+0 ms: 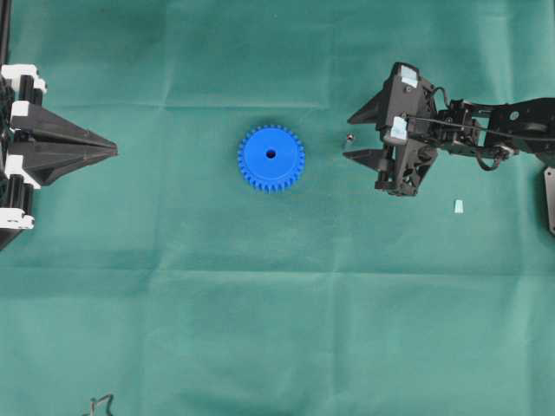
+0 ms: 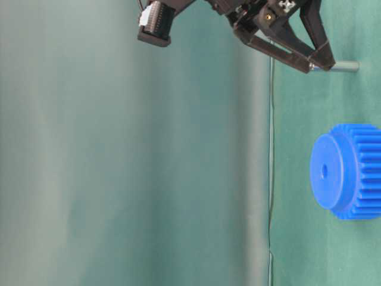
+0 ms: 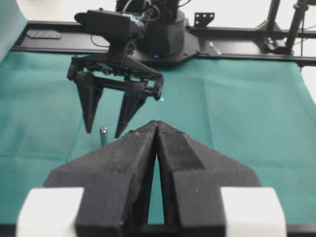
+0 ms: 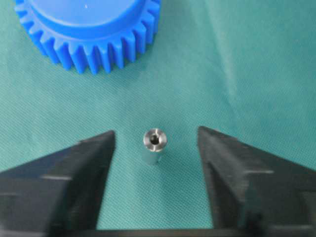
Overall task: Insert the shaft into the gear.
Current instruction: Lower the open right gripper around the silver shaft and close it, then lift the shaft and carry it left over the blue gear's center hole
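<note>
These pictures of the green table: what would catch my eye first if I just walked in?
The bright blue gear lies flat in the middle of the green cloth. Just to its right in the overhead view, a tiny silvery shaft stands upright between the black fingers of the right gripper, which flank it without touching. At the left edge, the left gripper rests with its fingers pressed together.

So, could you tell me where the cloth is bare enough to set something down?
Bare: the cloth nearer than the gear, and the stretch between gear and left gripper. Crowded: right of the gear, where the right gripper straddles the upright pin.
</note>
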You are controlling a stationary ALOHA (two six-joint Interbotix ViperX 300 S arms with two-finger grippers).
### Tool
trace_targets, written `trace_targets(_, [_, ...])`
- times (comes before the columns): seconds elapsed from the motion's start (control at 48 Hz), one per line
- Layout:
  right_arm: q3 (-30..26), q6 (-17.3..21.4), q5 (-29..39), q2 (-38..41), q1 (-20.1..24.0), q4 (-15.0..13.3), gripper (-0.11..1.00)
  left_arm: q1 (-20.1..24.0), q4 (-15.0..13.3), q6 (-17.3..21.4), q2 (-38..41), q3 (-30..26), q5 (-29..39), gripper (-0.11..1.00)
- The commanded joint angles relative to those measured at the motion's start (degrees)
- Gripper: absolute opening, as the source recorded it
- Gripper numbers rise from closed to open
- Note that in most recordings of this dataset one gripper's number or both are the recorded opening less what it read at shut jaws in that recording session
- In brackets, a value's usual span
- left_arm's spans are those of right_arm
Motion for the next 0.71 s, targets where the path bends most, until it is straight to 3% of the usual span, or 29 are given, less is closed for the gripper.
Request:
trace_targets(0.0, [-1.1, 0.0, -0.5, -0.4, 0.0, 0.1, 0.51, -0.1, 0.2, 0.0, 0.4, -1.4, -0.3, 0.0])
trace_targets(0.146, [-1.1, -0.1, -0.4, -0.4, 0.1, 0.1, 0.17, -0.1, 0.2, 0.1, 0.4, -1.4, -0.2, 0.0])
trace_targets(0.458, [-1.5, 0.0, 0.8, -2.2, 0.1, 0.1, 0.17, -0.1, 0.2, 0.0, 0.4, -1.5, 0.5, 0.0])
trace_targets(0.687, [-5.4, -0.4, 11.1, -10.6, 0.1, 0.0, 0.17, -0.1, 0.2, 0.0, 0.4, -1.5, 0.5, 0.0])
